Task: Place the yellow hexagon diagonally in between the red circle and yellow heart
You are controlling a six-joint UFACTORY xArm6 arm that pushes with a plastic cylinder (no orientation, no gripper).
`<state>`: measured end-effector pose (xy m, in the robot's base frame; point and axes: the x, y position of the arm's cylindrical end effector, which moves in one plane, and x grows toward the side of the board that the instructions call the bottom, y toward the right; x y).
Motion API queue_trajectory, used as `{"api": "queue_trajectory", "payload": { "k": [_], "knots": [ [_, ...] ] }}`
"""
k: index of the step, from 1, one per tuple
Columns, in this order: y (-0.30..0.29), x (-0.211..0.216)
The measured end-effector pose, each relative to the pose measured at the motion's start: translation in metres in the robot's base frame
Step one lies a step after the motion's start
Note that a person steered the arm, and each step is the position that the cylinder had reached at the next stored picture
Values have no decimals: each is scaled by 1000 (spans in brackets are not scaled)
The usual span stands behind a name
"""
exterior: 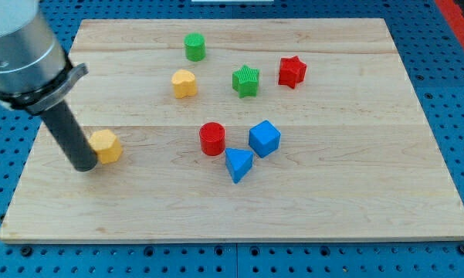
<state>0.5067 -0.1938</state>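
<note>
— Eight blocks sit on the wooden tabletop (pixel 355 201). Where is the yellow hexagon (pixel 106 146)?

— Near the view's left edge, about halfway down, well apart from the rest. My tip (pixel 86 166) touches it, or very nearly does, on its left side.

— And the two it has to go between?

— The red circle (pixel 212 139) stands near the middle of the board; the yellow heart (pixel 184 83) lies above it and slightly to the left. The hexagon is off to the left of both (lower than the heart, roughly level with the circle).

— What else is around?

— A blue cube (pixel 264 138) just right of the red circle, a blue triangular block (pixel 238 164) below the two, touching or almost touching the cube. A green cylinder (pixel 194 47) near the top, a green star (pixel 246 80) right of the heart, a red star (pixel 291 72) beyond it.

— Is the hand released or clenched?

— No hand shows at all, only the dark rod.
</note>
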Motion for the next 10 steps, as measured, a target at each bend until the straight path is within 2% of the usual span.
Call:
{"api": "queue_trajectory", "payload": {
  "k": [1,4,5,7,8,9,10],
  "knots": [
    [23,-1],
    [6,-23],
    [10,-45],
    [77,-74],
    [65,-77],
    [37,-97],
    [61,-109]
  ]
}}
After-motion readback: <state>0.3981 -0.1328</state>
